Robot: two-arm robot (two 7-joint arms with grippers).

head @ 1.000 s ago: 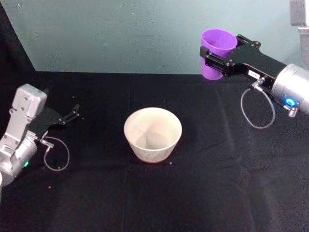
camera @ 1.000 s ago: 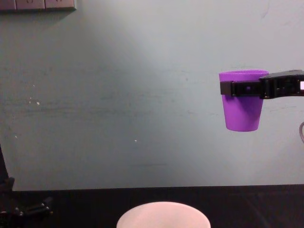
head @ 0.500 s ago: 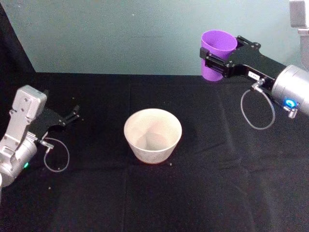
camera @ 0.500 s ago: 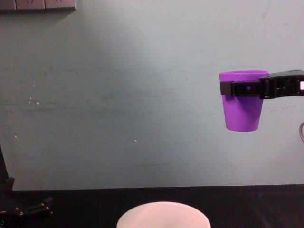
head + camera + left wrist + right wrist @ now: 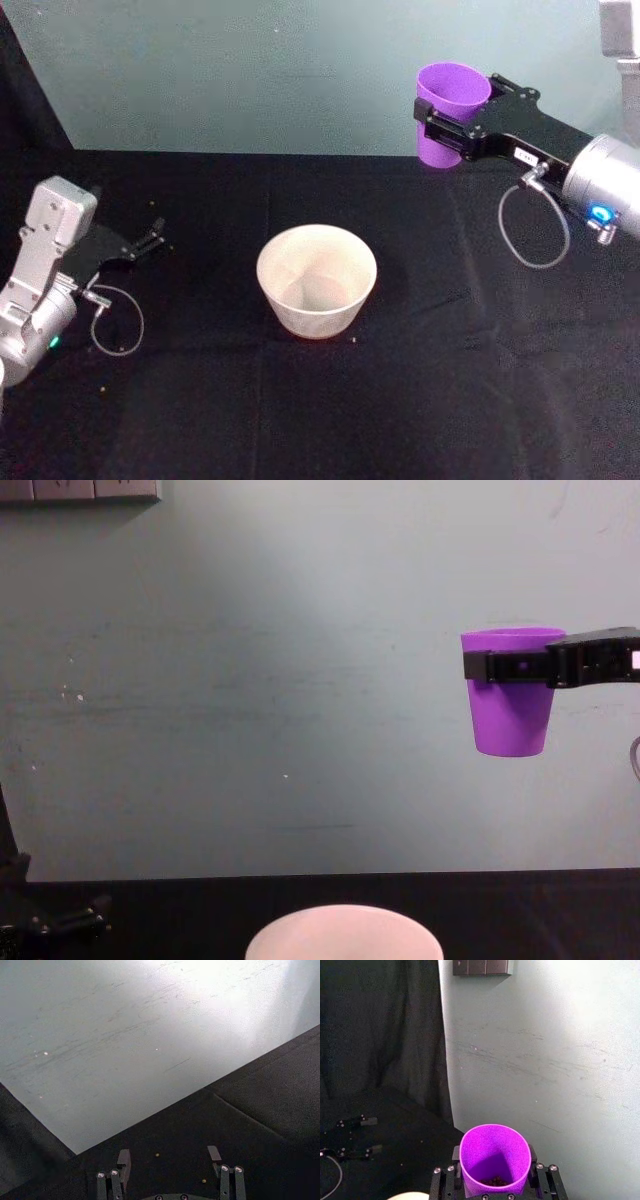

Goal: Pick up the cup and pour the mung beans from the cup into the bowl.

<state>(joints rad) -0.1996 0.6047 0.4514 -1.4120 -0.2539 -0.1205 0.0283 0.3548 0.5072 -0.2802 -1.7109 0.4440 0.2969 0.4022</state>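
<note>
We see the cup point(image 5: 452, 100) upright in the air, high over the far right of the table point(image 5: 200, 400) and well apart from the bowl point(image 5: 316, 280), which stands mid-table. A few beans point(image 5: 494, 1180) lie in the cup's bottom. The right gripper point(image 5: 443, 127) clamps the cup just under its rim — a finger on each side. The left gripper point(image 5: 152, 238) sits low at the table's left, fingers spread.

This looks like a robot lab. Behind the right pincer point(image 5: 452, 118) stands a bare, scuffed wall point(image 5: 250, 680) with a socket strip point(image 5: 481, 967). Below the pincer spreads a black-draped tabletop point(image 5: 300, 420), and a dark curtain point(image 5: 380, 1025) hangs to its left.
</note>
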